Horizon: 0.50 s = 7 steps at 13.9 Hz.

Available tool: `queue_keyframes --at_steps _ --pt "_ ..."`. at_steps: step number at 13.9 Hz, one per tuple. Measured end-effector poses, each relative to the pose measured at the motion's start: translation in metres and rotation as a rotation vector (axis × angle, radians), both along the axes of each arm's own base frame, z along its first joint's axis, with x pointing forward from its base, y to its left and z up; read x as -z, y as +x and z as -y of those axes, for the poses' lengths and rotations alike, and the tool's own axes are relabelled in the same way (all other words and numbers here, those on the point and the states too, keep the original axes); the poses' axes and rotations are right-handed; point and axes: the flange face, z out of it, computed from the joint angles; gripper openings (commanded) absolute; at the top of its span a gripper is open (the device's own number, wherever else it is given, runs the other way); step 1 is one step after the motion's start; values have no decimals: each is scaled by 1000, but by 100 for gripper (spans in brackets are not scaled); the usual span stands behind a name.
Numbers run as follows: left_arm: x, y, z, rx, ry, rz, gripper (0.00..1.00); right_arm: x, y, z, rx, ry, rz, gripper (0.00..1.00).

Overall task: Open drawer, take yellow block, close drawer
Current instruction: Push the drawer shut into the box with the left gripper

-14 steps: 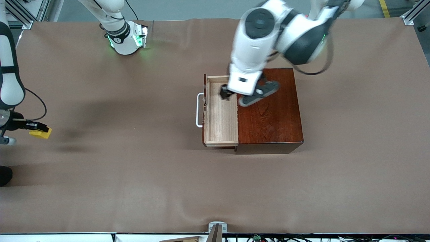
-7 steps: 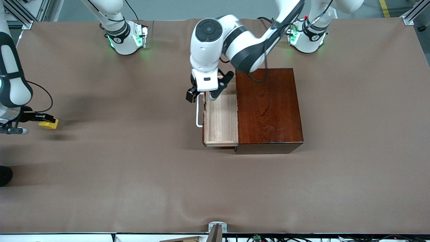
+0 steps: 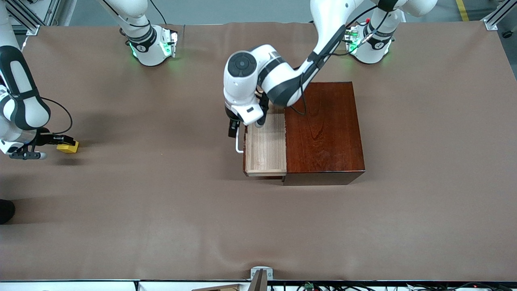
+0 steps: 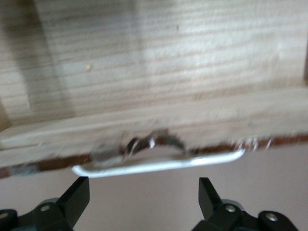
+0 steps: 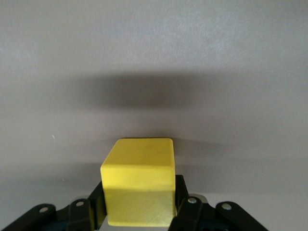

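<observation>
**A:** Which colours marked the wooden box (image 3: 325, 127)?

**B:** A glossy dark reddish-brown, with darker grain lines along its top. The drawer (image 3: 265, 141) was pale light wood, finely striped by its grain, and its handle (image 3: 238, 142) was white.

**A:** And the block?

**B:** The yellow block (image 5: 139, 187) was plain bright yellow, unpatterned, between the black fingers of the right gripper (image 5: 139, 211).

**A:** The rest?

**B:** The table cover (image 3: 161, 210) was uniform matte brown. Both arms were white with black joints; the left gripper (image 4: 144, 204) had black fingers. The arm bases (image 3: 151, 46) glowed green.
</observation>
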Motion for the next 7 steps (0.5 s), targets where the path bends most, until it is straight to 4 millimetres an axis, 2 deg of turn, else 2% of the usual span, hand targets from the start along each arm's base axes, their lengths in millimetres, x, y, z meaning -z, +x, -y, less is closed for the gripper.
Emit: queue_keyframes --at_steps 4,7 --pt "1 10 -7 -84 12 5 100 -8 -35 24 -74 -6 45 0" --pt "1 14 -10 -151 23 10 100 -7 -40 21 -84 -1 46 0"
